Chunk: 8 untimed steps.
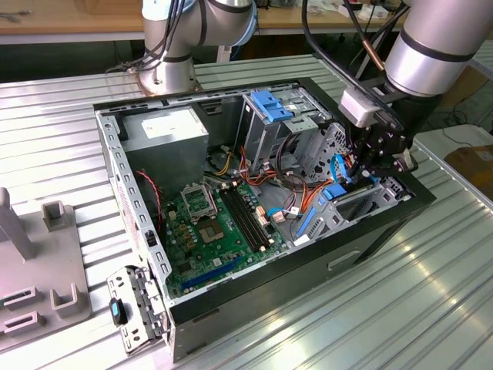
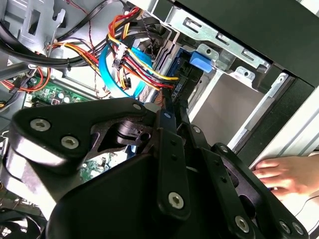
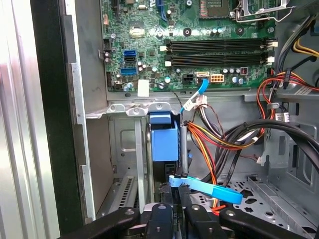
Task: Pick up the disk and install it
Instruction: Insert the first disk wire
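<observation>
The disk [image 3: 164, 142] stands on edge in the drive bay [image 1: 370, 204] at the open computer case's corner on the exterior view's right. It shows as a dark slab with a bright blue plastic carrier end. My gripper [image 1: 376, 171] reaches down into that bay from above. In both wrist views the black fingers [image 3: 159, 216] close around the disk's thin edge, so the gripper [image 2: 172, 107] is shut on it. The carrier's blue tab [image 2: 199, 60] sits against the bay's metal frame. The disk's label face is hidden.
The green motherboard [image 1: 208, 223] covers the case floor. Red, yellow and black cable bundles [image 3: 234, 139] and a flat blue cable [image 3: 209, 188] crowd the bay. An upright cage with a blue latch [image 1: 269, 104] and a grey box [image 1: 166, 131] stand behind. A person's hand [image 2: 284, 174] rests outside the case.
</observation>
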Tool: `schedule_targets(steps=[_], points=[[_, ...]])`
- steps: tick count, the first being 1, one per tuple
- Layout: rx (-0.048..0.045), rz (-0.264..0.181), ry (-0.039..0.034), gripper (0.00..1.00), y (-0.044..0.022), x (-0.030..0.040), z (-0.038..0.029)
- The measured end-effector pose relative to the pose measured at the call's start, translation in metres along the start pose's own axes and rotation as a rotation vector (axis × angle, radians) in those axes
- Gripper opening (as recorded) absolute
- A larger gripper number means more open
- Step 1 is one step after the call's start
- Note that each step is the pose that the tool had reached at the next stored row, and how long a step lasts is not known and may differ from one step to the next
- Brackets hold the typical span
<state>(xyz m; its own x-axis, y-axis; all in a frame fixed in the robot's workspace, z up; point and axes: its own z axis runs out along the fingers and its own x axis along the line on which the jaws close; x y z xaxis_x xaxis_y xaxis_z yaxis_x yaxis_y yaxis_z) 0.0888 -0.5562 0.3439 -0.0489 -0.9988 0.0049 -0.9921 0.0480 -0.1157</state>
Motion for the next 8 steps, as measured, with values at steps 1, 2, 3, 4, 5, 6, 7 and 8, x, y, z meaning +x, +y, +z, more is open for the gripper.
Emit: schedule_targets(steps=[1, 2, 3, 4, 5, 6, 7, 8], points=[[0.0004, 0.0, 0.0001, 0.16, 0.0, -0.0001, -0.0009], [0.0011, 0.0, 0.0, 0.16, 0.0, -0.0002, -0.0012], [0.0082, 0.0, 0.0, 0.16, 0.0001, -0.0002, -0.0015], [0.012, 0.0, -0.0001, 0.16, 0.0, -0.0002, -0.0015], [0.0141, 0.0, -0.0002, 0.16, 0.0, -0.0002, -0.0015], [0.0161, 0.0, -0.0004, 0.16, 0.0, -0.0002, -0.0014], [0.0172, 0.0, 0.0, 0.16, 0.001, -0.0002, -0.0016], [0.0177, 0.0, 0.0004, 0.16, 0.002, -0.0001, -0.0016]])
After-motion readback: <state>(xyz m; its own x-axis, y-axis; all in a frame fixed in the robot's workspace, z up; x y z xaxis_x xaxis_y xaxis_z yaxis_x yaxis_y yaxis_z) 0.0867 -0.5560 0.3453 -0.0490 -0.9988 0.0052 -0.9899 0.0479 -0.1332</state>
